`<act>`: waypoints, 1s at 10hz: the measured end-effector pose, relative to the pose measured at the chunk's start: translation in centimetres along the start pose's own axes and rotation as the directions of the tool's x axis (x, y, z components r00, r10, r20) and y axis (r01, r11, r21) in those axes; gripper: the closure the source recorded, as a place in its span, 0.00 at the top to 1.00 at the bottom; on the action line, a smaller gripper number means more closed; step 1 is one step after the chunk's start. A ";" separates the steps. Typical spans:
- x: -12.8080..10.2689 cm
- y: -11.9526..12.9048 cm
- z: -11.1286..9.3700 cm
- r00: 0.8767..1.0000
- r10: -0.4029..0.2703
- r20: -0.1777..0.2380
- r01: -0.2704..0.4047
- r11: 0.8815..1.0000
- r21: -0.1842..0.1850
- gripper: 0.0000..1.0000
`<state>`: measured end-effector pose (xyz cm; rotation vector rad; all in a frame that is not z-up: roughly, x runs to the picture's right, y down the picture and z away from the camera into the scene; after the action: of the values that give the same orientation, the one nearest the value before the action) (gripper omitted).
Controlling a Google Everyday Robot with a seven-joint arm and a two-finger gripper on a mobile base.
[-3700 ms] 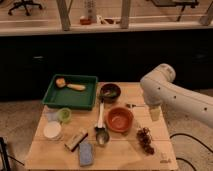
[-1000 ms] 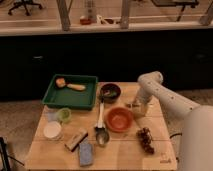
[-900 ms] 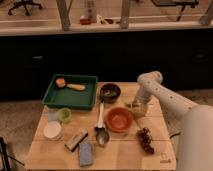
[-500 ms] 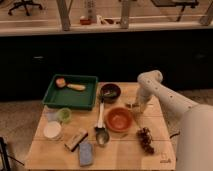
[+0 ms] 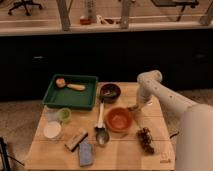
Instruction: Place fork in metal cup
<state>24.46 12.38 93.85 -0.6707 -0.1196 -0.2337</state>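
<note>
Camera view: a wooden table [image 5: 125, 155] stands in front of a dark counter, and the robot's white arm [image 5: 165, 97] reaches in from the lower right. It bends at an elbow above the table's far right corner and turns back down. The gripper [image 5: 135, 106] is low over the table, just beside the upper right edge of the orange bowl [image 5: 120, 119]. Its jaws are together, but I cannot tell whether they are clamped on anything thin.

The fork cannot be picked out anywhere on the table, and the metal cup cannot be told apart from the gripper's tip, so I cannot say where either lies.

Behind the orange bowl, near the table's far edge, sits a dark brown bowl [image 5: 110, 92]. A long pale spoon [image 5: 101, 125] lies between them to the left, with its handle towards the dark bowl and its rounded end towards the front. A green tray [image 5: 52, 97] fills the far left corner and holds a yellowish-brown object [image 5: 70, 85]. In front of the tray are a light green cup [image 5: 63, 115] and a white round lid or dish [image 5: 52, 130]. Near the front edge lie a brown block [image 5: 75, 140] and a blue-grey object [image 5: 86, 153] just beside it. A dark clump [image 5: 146, 140] lies to the front right of the orange bowl.
</note>
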 end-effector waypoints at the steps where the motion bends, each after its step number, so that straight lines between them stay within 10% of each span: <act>1: 0.0 -0.1 -0.1 1.000 0.000 -0.001 0.000 1.000 0.003 0.00; 5: 0.9 0.2 -0.9 1.000 0.014 -0.008 -0.014 1.000 0.013 0.00; 10: 2.4 -1.4 -6.7 0.999 0.047 -0.005 -0.046 0.992 0.118 0.00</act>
<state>26.70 6.71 89.98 -0.5542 -0.1090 -0.1825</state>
